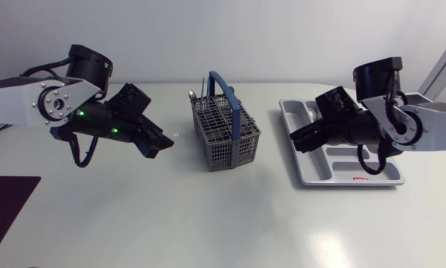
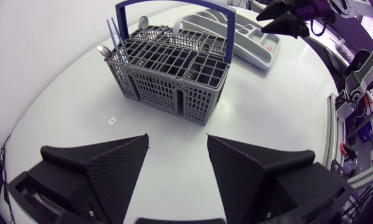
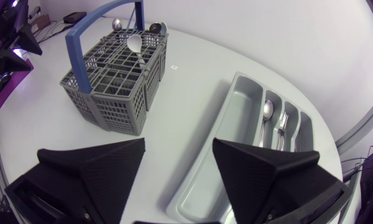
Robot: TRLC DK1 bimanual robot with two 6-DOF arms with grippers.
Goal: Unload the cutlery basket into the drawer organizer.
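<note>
**Both grippers empty, basket still loaded**

Left gripper (image 2: 177, 140): nearest item in the left wrist view. Fingers spread wide, nothing between them. In the head view it sits left of centre, its arm entering from the left edge, tips aimed toward the cutlery basket (image 1: 224, 134) and well apart from it.

Right gripper (image 3: 179, 144): fingers likewise spread wide, holding nothing. In the head view it hangs right of centre, over the left part of the drawer organizer (image 1: 312, 167).

Cutlery basket: grey mesh with an upright blue handle (image 1: 226, 93), standing on the white table (image 1: 208, 216) at the centre of the head view, between the two grippers. Contents, per the right wrist view: one spoon (image 3: 134, 43) with its bowl upward, and further rounded utensil ends in the far corner compartments. The left wrist view adds thin blue stems (image 2: 114, 31) at one corner.

Drawer organizer: grey tray at the right of the head view, beside the basket and apart from it. One spoon (image 3: 268, 111) and one fork (image 3: 283, 124) lie in neighbouring narrow compartments.

Dark mat (image 1: 7, 201): lower left corner of the head view.
</note>
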